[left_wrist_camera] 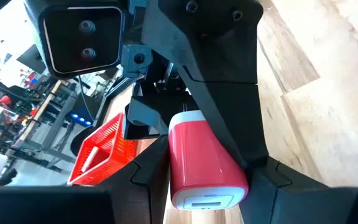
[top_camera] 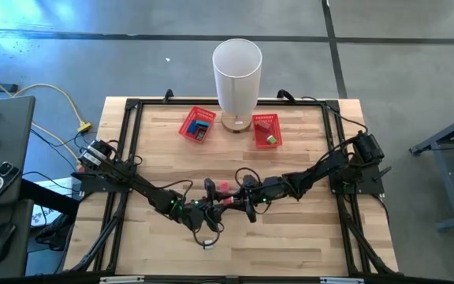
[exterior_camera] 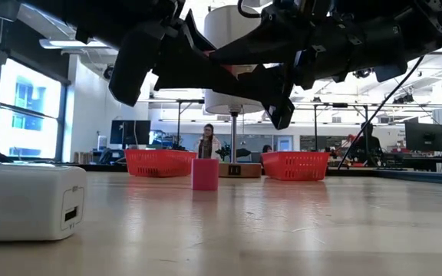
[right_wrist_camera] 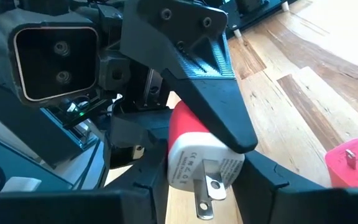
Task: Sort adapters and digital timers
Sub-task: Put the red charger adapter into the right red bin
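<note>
Low view: wooden table (exterior_camera: 298,230), bright workshop with a person (exterior_camera: 207,142) behind.

Red-and-white adapter (right_wrist_camera: 197,158), red baskets (top_camera: 198,124), dark tools.

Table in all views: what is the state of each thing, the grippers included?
Left gripper: shut on the red adapter.
Right gripper: shut on the same adapter.
Red adapter: held above the table, between both grippers.
Pink adapter: free, upright on the table.
White adapter: free, resting on the table.
Left basket: holds items.
Right basket: holds items.
White tube: upright.
</note>
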`<state>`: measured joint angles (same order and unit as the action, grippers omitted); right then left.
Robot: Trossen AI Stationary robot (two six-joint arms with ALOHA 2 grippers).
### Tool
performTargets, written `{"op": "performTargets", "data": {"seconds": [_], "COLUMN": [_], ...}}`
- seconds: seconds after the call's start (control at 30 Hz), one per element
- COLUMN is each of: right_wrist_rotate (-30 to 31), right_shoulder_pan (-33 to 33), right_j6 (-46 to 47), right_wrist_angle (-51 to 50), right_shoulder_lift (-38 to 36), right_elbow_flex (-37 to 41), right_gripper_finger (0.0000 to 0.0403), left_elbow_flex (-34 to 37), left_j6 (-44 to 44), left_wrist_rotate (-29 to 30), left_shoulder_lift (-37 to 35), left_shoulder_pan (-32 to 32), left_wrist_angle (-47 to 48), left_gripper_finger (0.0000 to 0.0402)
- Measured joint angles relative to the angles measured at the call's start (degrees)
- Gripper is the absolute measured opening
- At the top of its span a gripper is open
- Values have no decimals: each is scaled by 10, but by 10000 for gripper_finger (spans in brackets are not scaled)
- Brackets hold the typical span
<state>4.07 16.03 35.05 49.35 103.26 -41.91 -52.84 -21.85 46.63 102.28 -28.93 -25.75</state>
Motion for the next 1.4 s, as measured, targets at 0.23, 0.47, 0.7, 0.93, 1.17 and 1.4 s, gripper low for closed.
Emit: {"op": "performTargets", "data": {"seconds": [0.23,0.47,0.7,0.93,1.17,1.4], "right_wrist_rotate": [0,1,3,-22,-93,-121], "right_shoulder_pan": [0,2,8,12,13,13], "right_j6": [-12,-19,-19,-18,-4,-4], "right_wrist_angle": [6,4,4,24,102,165], "right_shoulder_lift": [0,0,-1,-1,-1,-1], "right_elbow_flex": [-1,-1,-2,-1,-1,-1], "right_gripper_finger": [125,125,124,124,124,124], "left_elbow_flex": [2,2,2,1,1,1], "left_j6": [11,20,-46,-120,-145,-219], "left_wrist_rotate": [-11,-14,148,238,159,147], "left_shoulder_lift": [1,1,1,1,1,1], "left_shoulder_pan": [1,-1,-35,-88,-106,-110], "left_wrist_angle": [23,28,31,-12,-102,-272], "left_gripper_finger": [163,167,167,168,168,168]}}
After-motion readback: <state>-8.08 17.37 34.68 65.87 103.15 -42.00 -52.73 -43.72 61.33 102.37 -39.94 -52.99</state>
